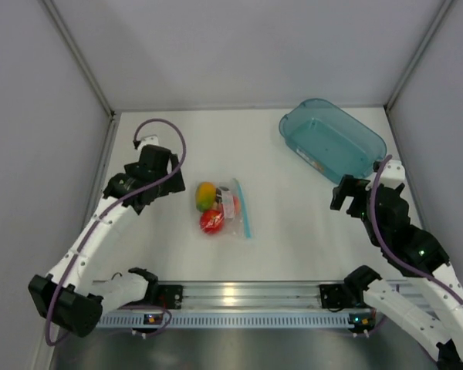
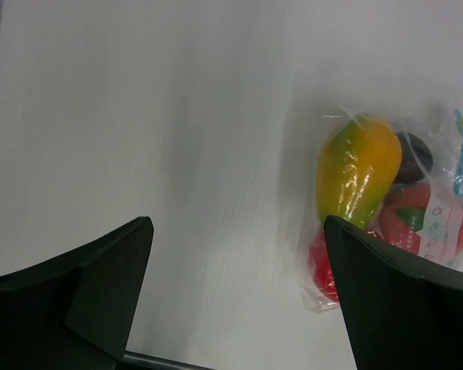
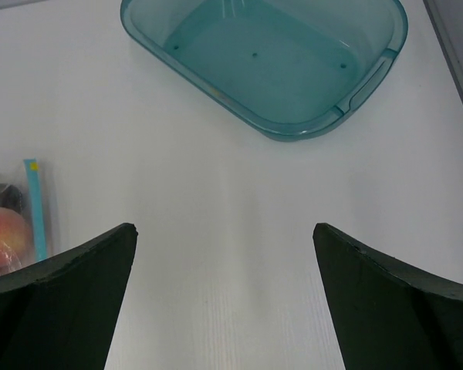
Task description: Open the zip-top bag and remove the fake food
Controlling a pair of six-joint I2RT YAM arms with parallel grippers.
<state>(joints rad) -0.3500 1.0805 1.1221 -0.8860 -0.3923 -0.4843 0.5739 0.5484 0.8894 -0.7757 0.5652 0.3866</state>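
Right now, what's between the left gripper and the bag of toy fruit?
Nothing: only bare white table separates the left gripper from the bag, clearest in the left wrist view.

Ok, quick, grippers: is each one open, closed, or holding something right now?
Left gripper: open, holding nothing.
Right gripper: open, holding nothing.

Nothing could be read with certainty. A small white label (image 2: 437,225) stood on the side of the small clear, crinkly plastic zip-top bag (image 2: 446,176). It carried a short row of reddish, rounded marks, too blurred to make out as letters or numbers. On the near wall of the teal translucent rectangular plastic tub (image 1: 333,139) sat a tiny pale sticker (image 1: 317,163) with an orange spot, far too small to read.
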